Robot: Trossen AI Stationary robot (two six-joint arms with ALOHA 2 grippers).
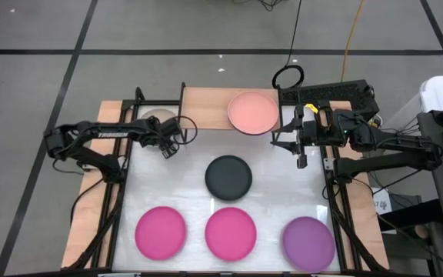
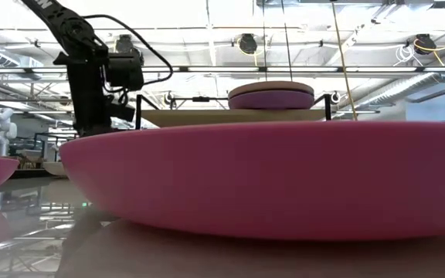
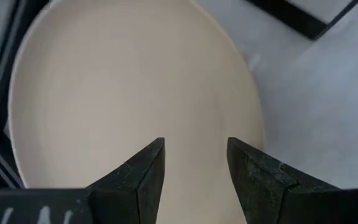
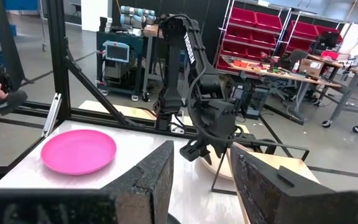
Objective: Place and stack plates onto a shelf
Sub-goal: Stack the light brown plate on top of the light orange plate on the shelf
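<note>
The left wrist view showed the left gripper with its jaws parted and empty, the beige plate lying flat just ahead of and under the fingertips, so the step in hand looked like the reach for that plate. In the high view the right gripper hung just beside the shelf, jaws apart and empty, the salmon plate already on it. Next, the left jaws would need to straddle the beige rim, close, lift and carry it onto the shelf.
</note>
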